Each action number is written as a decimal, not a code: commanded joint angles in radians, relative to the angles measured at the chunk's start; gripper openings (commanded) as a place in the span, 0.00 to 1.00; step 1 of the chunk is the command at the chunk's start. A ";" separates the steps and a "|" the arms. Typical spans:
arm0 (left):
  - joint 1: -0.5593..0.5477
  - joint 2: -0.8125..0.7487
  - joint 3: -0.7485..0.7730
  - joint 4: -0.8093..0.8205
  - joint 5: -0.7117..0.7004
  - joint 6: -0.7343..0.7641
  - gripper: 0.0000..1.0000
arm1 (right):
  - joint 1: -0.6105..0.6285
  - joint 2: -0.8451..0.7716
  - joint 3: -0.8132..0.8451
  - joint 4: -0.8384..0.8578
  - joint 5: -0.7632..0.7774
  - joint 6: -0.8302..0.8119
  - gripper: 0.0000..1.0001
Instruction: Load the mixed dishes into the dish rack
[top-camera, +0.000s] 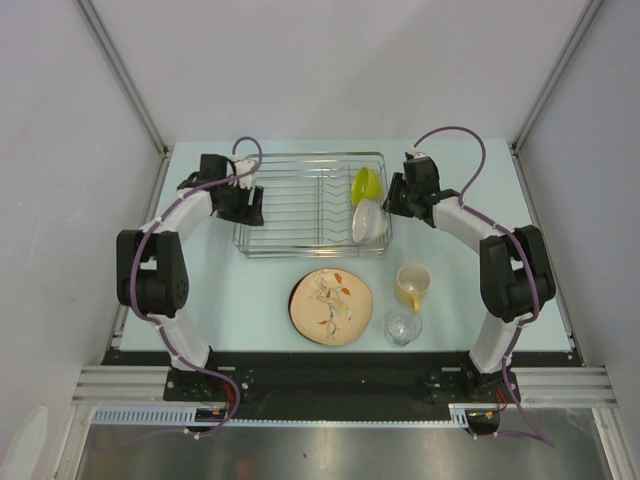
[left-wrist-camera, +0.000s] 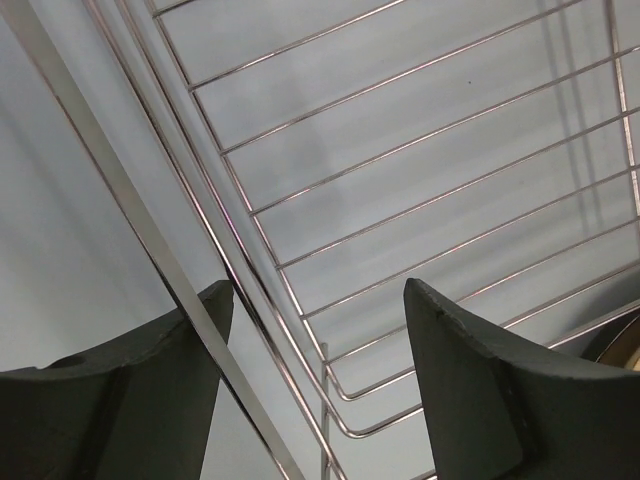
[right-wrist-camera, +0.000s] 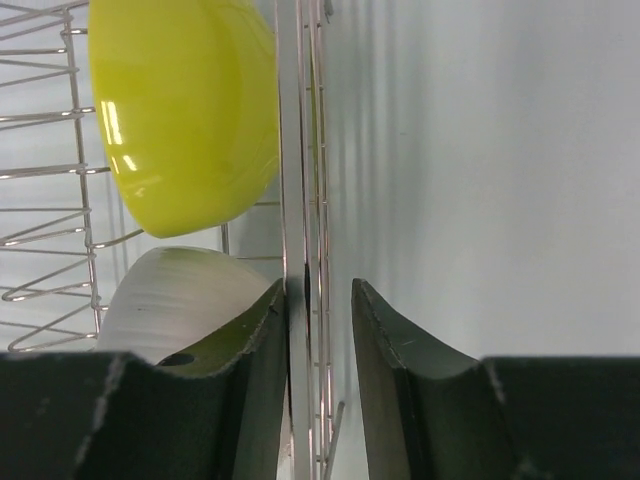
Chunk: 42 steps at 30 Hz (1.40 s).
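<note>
**Status.** I see the left gripper (left-wrist-camera: 318, 292) open wide, astride the left rim of the rack (top-camera: 285, 205). The right gripper (right-wrist-camera: 318, 290) is astride the right rim with its jaws narrowly apart. One jaw lies against the wire and the other shows a gap. Neither gripper holds a dish.

The lime bowl (top-camera: 365, 185) and white bowl (top-camera: 368, 222) lean on edge at the rack's right end. The plate (top-camera: 330, 306), mug (top-camera: 412, 285) and glass (top-camera: 403, 326) lie on the table (top-camera: 220, 290), near the rack's front.

**Hazards, as I judge them:**
1. Uneven clamping on the two rims would skew the rack, and a jolt could topple the bowls.
2. Dragging the rack toward the arm bases would push it into the plate.
3. The thin wire may slip out of the jaws.
</note>
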 joint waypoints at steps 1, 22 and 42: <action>-0.079 -0.004 0.003 0.044 0.016 -0.001 0.73 | -0.049 -0.094 -0.025 -0.042 0.093 -0.018 0.35; -0.128 -0.082 0.069 -0.016 0.031 -0.019 0.74 | -0.113 -0.246 -0.138 -0.009 0.169 0.005 0.45; -0.296 -0.538 -0.205 -0.322 -0.038 0.337 0.78 | 0.312 -0.433 -0.144 -0.197 0.008 -0.011 0.47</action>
